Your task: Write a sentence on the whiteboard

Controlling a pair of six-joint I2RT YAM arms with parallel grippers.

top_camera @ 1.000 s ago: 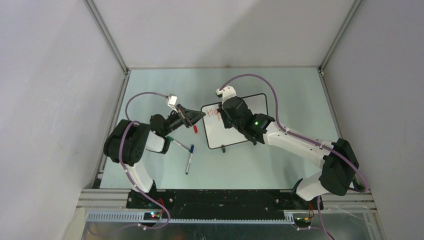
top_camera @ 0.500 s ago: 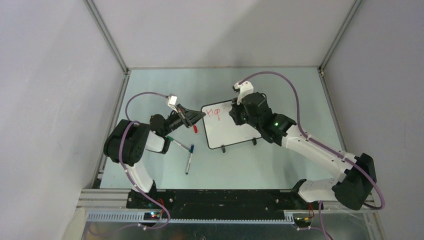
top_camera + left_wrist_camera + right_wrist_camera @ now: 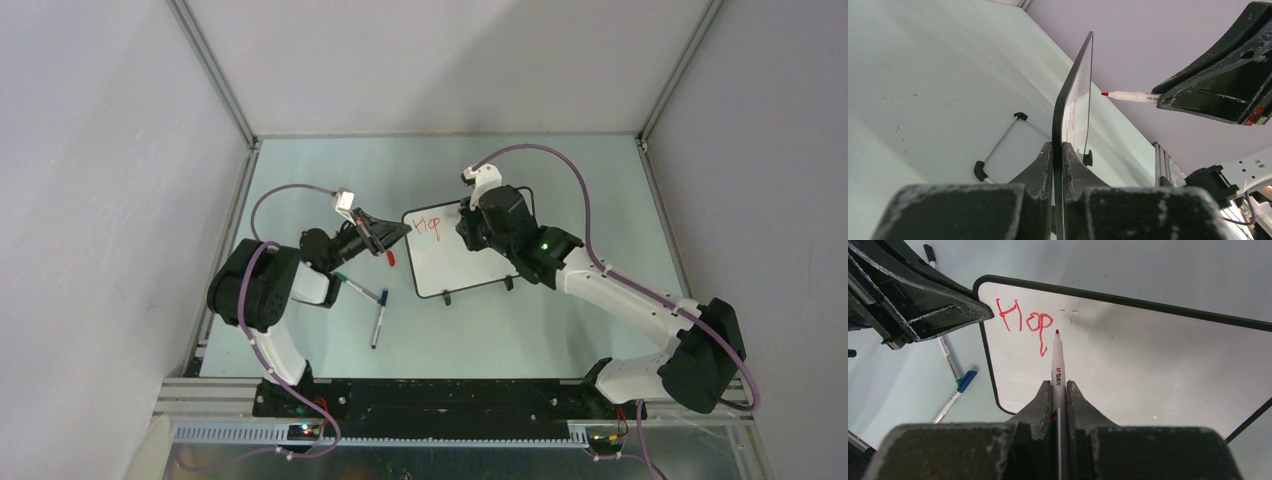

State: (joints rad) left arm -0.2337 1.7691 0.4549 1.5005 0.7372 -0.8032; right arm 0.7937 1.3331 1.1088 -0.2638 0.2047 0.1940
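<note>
Right wrist view shows the sentence (image 3: 1024, 322), just "Hop" in red, upper left on the whiteboard (image 3: 1158, 370), mid-table (image 3: 300, 180). The marker (image 3: 1057, 365) tip sits just beside the p, clenched in the right gripper (image 3: 1059, 387), arm stretched diagonally. The left gripper (image 3: 1058, 150), arm folded, clamps the whiteboard's left edge.

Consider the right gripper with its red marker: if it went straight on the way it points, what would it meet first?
Probably the whiteboard: the right gripper aims its marker at the white face just beside the red letters, and the tip looks slightly short of it.
</note>
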